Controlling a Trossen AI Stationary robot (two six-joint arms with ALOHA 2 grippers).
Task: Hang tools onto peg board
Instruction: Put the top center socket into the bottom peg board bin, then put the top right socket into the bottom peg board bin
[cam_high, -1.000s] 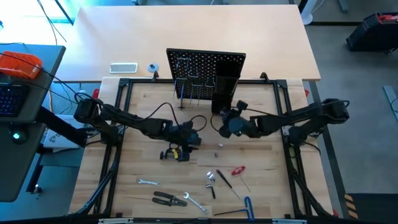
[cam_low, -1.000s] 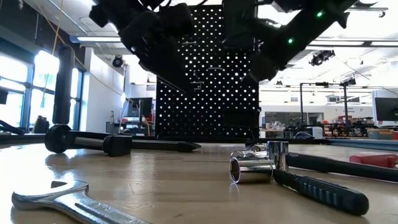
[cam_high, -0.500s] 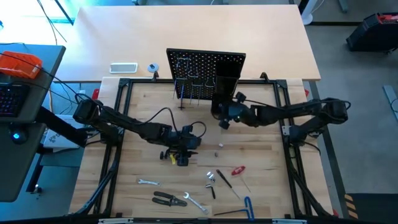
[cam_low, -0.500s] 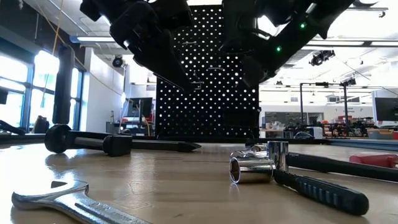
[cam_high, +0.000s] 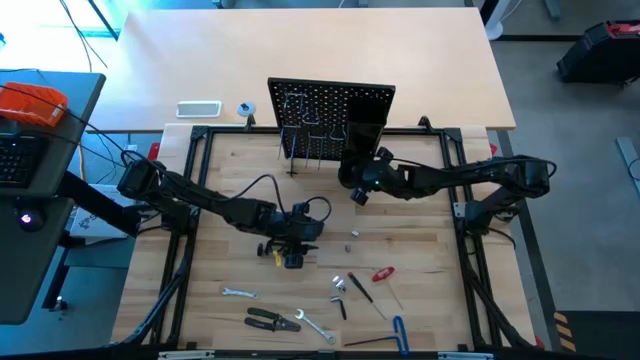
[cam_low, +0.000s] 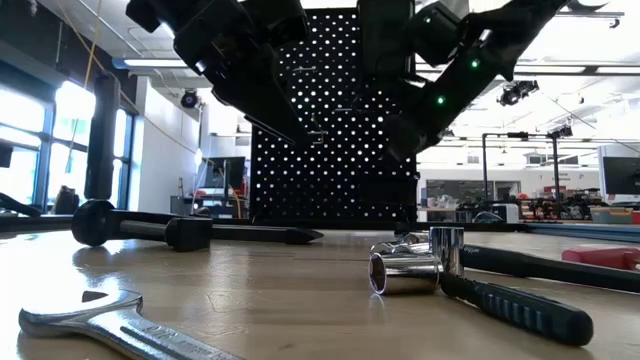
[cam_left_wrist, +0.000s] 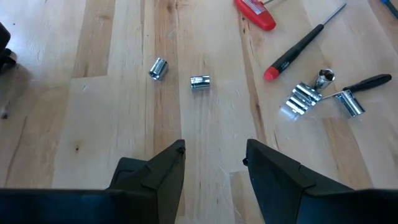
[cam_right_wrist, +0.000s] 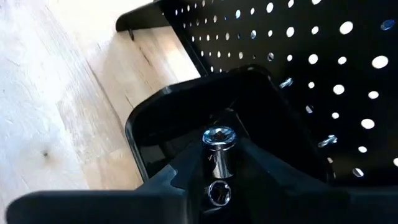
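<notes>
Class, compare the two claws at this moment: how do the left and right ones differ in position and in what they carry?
The left claw hangs over bare wood in the middle of the table, while the right claw is up at the black box holder on the peg board. The left claw is empty, its fingers apart; the right claw has a shiny socket between its fingers, over the holder's opening. Both are dark and two-fingered.

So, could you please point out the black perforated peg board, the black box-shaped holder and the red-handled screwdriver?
Black perforated peg board (cam_high: 315, 108): high view, on its holed face.
Black box-shaped holder (cam_right_wrist: 163, 119): right wrist view, on its near wall.
Red-handled screwdriver (cam_left_wrist: 300, 48): left wrist view, on its dark shaft near the red end.
</notes>
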